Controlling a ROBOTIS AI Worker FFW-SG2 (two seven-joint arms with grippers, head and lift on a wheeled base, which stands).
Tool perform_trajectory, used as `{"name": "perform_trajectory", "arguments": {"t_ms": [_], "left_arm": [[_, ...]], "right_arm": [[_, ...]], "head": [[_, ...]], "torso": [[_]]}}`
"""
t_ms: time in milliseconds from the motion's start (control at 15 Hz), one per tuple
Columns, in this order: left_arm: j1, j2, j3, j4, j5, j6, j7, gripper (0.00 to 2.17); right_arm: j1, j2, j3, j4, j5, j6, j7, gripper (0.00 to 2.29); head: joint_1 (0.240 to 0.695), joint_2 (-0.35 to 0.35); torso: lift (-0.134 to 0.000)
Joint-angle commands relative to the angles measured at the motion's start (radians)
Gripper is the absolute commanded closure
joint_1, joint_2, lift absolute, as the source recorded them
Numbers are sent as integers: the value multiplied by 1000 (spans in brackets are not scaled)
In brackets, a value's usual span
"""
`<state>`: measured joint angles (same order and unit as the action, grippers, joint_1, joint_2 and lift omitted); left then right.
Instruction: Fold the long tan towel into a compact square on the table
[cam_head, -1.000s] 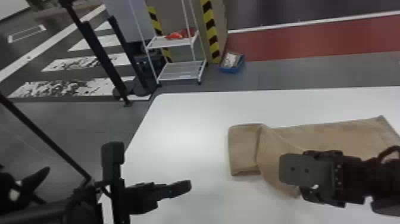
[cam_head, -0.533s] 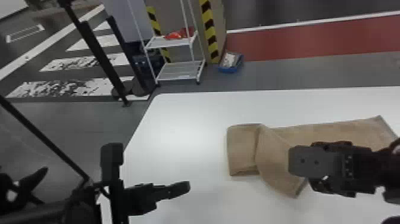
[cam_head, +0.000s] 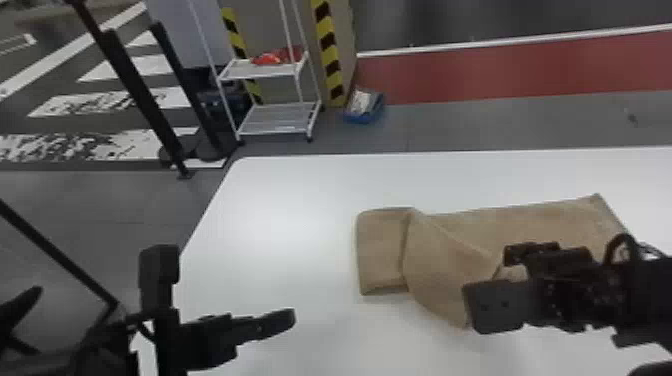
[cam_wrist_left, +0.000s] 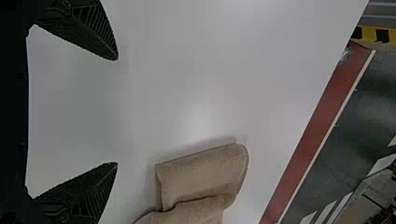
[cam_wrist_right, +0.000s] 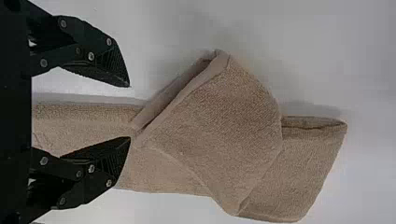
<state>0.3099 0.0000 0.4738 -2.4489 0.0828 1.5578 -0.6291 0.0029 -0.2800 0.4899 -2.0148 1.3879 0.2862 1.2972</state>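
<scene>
In the middle of the folding, as far as can be judged: a first doubling made at the left end, but a square not yet formed. On the white table (cam_head: 290, 200), toward the right side, the tan towel (cam_head: 540, 217), with its left end (cam_head: 382, 255) doubled over quite neatly. Just to the right of that, a loose flap (cam_wrist_right: 219, 116) lying slantwise across, with its near corner (cam_wrist_right: 222, 60) sticking out past the near edge of the towel. Further to the right, the long flat part (cam_wrist_right: 159, 179), spread out and not folded. Close to the near corner, the right gripper (cam_wrist_right: 128, 112), with jaws apart and nothing clamped between them; not possible to tell whether touching the cloth. Over the left side of the table, well apart from the towel, the left gripper (cam_wrist_left: 116, 112), jaws wide apart and also empty. Probably in hand now: the bringing of this crooked layer into order. For the next move, best to take hold of the flap near its corner, lift a little, and lay it straight along the towel, edges matching. After that, to fold the right part toward the left. Possible trouble: pinching two layers together, or dragging the left end out of its fold.
</scene>
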Motion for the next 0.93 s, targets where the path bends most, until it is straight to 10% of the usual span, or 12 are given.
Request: {"name": "perform_trajectory", "arguments": {"t_ms": [0,867], "left_arm": [[1,-3,-9,2,0,13,3,83],[11,-3,-9,2,0,13,5,83]], "right_arm": [[0,2,16,21,19,-5,-21,572],[-41,10,113,110,118,-8,-65,572]], "head": [[695,271],[695,295]], "torso": [[-125],[-125]]}}
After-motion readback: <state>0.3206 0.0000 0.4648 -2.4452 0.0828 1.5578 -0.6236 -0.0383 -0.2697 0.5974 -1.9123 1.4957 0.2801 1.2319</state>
